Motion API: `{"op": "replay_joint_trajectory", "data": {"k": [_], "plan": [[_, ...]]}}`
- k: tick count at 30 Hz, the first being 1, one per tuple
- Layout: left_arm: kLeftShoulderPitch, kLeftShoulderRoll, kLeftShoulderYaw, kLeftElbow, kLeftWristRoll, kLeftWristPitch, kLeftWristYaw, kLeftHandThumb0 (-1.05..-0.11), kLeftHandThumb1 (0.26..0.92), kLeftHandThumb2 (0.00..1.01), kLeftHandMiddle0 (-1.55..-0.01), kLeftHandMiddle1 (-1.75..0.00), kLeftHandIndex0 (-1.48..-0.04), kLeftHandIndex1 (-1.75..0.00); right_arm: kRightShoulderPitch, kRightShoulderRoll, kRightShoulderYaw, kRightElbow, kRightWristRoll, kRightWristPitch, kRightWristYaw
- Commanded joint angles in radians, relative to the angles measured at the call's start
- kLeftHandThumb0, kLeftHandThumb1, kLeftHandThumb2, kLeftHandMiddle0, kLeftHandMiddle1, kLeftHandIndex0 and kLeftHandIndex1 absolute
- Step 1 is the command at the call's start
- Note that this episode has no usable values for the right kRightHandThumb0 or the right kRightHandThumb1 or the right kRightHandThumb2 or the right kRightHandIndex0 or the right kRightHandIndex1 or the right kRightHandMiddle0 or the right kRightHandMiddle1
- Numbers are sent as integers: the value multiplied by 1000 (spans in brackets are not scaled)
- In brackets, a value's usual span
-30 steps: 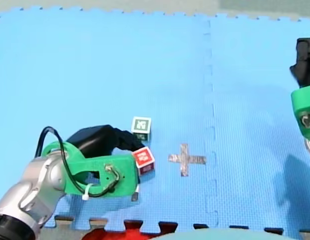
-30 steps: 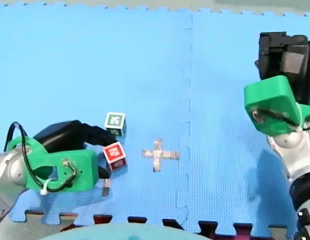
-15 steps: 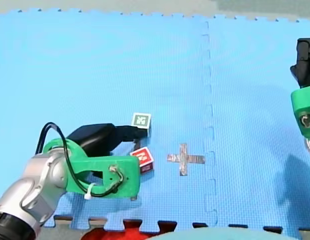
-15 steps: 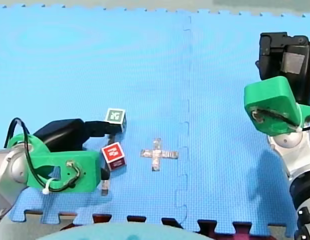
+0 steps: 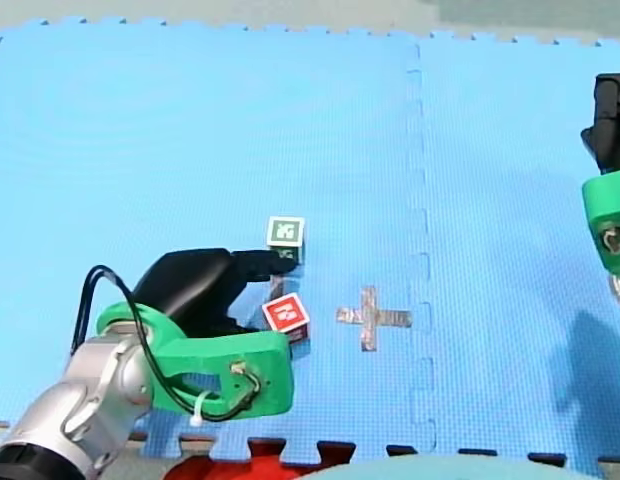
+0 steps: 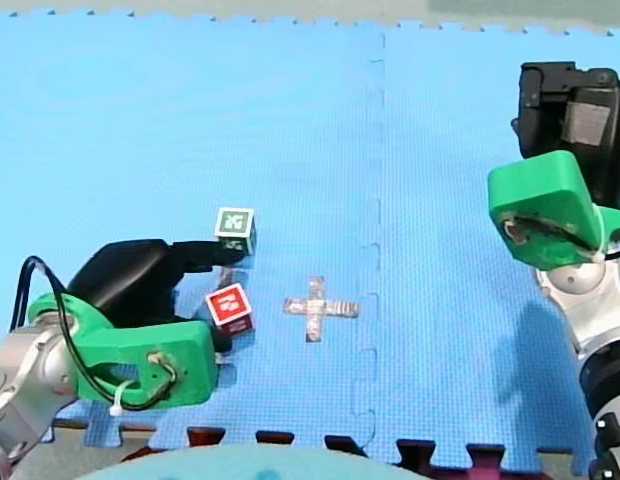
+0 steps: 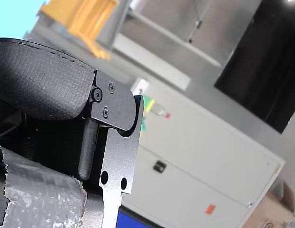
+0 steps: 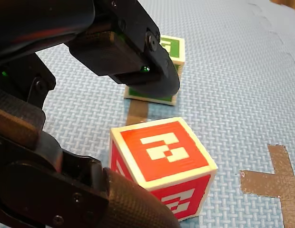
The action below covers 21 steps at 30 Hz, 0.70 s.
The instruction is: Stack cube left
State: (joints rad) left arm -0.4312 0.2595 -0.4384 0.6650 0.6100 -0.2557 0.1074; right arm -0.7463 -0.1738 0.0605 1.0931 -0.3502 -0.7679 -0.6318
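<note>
Head views: the left hand [image 5: 205, 290] has its fingers apart. Its upper finger [image 5: 258, 262] reaches the green cube [image 5: 285, 232]. The red cube [image 5: 287, 314] sits between the fingers, turned askew on the blue mat [image 5: 190, 130]. A tape cross [image 5: 371, 318] lies just past the red cube, with open mat beyond. The right hand [image 6: 570, 100] is well apart, and it is empty, but whether its grip is open or closed cannot be told.

Second wrist view: the lower finger [image 8: 133, 209] touches the red cube's near corner.

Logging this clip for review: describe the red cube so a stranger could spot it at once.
On the blue foam mat, find the silver tape cross near the front edge. Just left of it, by the robot's left hand, sits the red cube, tilted; the green cube beyond it is its only neighbour.
</note>
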Motion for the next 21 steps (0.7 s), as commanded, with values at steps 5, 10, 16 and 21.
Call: {"op": "replay_joint_trajectory", "data": {"k": [5,10,16,21], "plan": [[-6,-9,-11,63,3,-38,16,-1025,793,0,-843,-581,-667,-5,1,-9,-3,-2,1,-10,-1],[-10,-14,-19,66,17,-27,26,-960,755,0,-880,-574,-778,-48,2,-11,-4,-7,2,-12,2],[-7,-18,-24,42,26,27,3,-844,757,0,-811,-1008,-862,-17,4,-11,-2,-11,-2,-10,-2],[3,-26,-24,23,30,38,27,-469,789,11,-760,-1702,-1274,-114,1,-10,-3,-10,-3,-8,-5]]}}
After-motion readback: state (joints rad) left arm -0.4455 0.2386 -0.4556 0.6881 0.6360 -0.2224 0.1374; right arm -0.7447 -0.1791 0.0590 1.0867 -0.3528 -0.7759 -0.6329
